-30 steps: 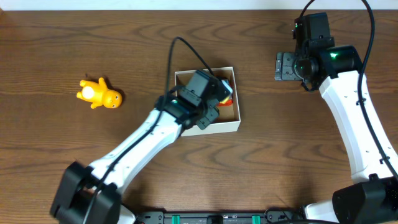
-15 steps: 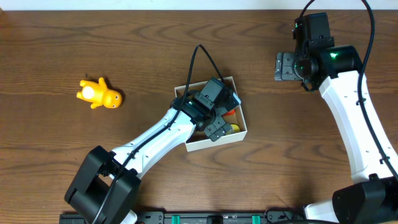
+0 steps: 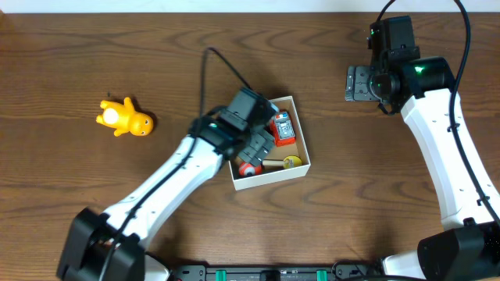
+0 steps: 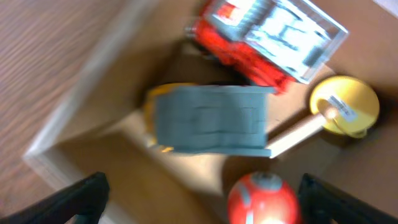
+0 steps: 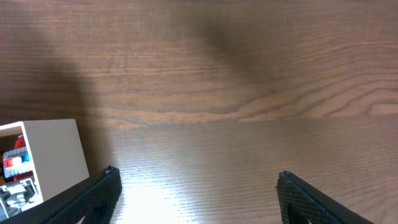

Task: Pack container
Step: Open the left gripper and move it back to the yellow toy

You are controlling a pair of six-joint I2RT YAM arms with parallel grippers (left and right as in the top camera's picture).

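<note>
Packing is judged to be nearly complete, with one step left. The container point(image 3: 272, 176) sits at the centre of the overhead frame on the surface point(image 3: 78, 55), turned slightly off square, and it already holds four toys. These are one red-and-white vehicle point(image 4: 261, 37) in its upper right part, one grey block point(image 4: 211, 119) with a yellow edge showing beneath it, one yellow disc point(image 4: 345, 106) on a short wooden stick, and one red ball point(image 4: 261, 199) near the lower wall. One yellow figure point(image 3: 125, 117) lies outside, well apart from the container at the left of the overhead frame. Judged from this layout, it is the only toy not yet packed. The left tool point(image 4: 205, 199) hangs directly over the container interior. Its two fingers are spread wide at the lower corners of the left wrist frame, with nothing between them. The right tool point(image 5: 199, 193) is in the upper right of the overhead frame, well clear of the container. Its fingers are likewise spread, over bare wood, and pinch nothing. Only a corner of the container shows at the lower left of the right wrist frame. Totals: one container, five toys (four inside, one outside) and two tools, both unloaded. The remaining work, as judged, is to collect the yellow figure and place it in the container.
</note>
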